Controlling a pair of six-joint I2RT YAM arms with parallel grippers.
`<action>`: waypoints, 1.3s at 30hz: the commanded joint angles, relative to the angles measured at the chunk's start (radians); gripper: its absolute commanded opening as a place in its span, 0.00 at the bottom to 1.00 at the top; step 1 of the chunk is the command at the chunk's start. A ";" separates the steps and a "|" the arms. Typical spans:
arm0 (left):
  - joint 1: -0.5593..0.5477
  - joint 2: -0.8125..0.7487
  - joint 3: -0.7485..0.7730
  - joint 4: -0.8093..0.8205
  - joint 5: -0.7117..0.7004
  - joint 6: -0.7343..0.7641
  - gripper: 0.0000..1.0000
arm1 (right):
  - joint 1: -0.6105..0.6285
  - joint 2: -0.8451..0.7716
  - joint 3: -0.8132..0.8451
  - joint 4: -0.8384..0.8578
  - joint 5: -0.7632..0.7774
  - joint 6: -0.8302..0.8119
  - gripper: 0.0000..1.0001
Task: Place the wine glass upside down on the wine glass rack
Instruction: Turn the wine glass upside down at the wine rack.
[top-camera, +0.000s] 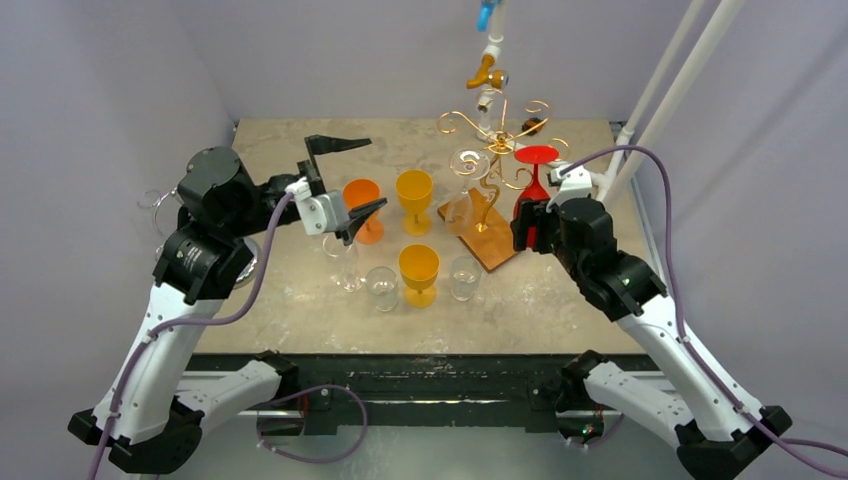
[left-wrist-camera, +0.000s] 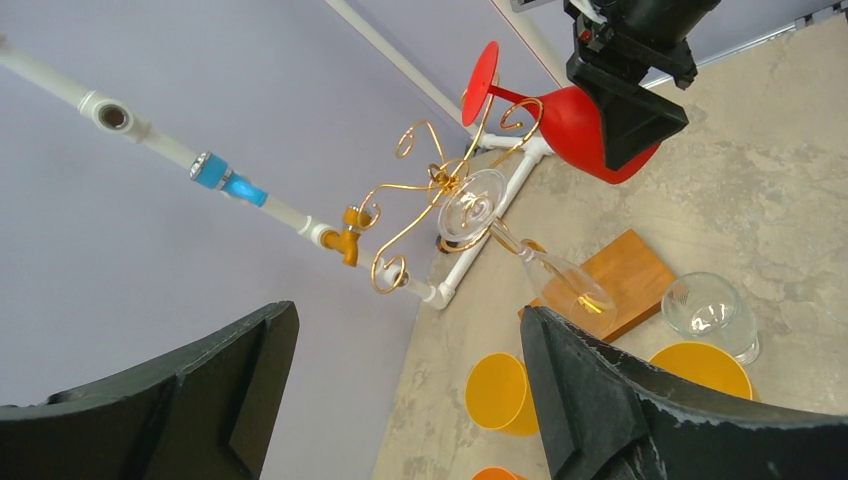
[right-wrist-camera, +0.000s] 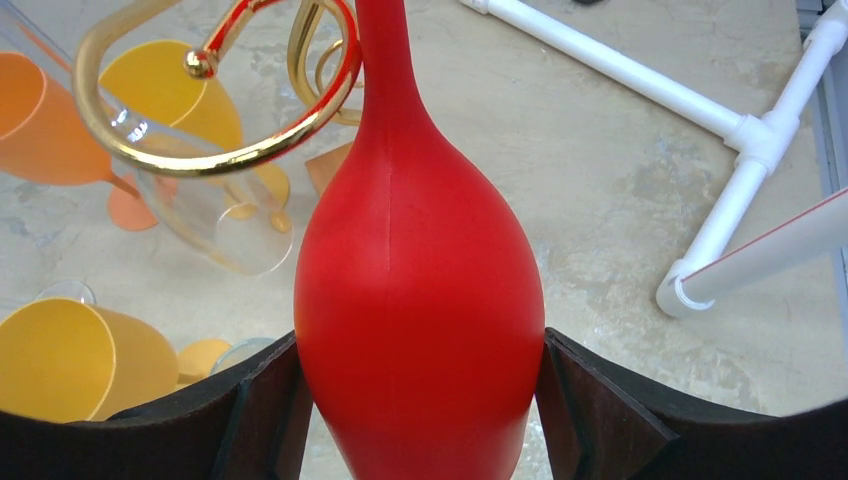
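We hold the red glass foot-up in our right gripper so its stem can hook on the rack, while our left gripper hangs wide open left of it.

No lettering, label or number is legible (any view).

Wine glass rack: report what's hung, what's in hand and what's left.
Done: one clear wine glass hangs inverted on the rack. In hand: right gripper grips the red wine glass inverted, stem at a hook, not released. Remaining: orange glass and two yellow glasses stand; left gripper open, empty.
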 joint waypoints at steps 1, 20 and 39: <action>-0.004 -0.019 0.022 -0.009 -0.004 -0.005 0.88 | -0.026 0.022 -0.015 0.129 -0.055 -0.039 0.57; -0.004 -0.034 0.022 -0.036 0.014 0.020 0.88 | -0.093 0.106 -0.029 0.216 -0.194 -0.094 0.57; -0.004 -0.032 0.012 -0.040 0.015 0.039 0.88 | -0.092 0.002 -0.153 0.276 -0.238 -0.155 0.53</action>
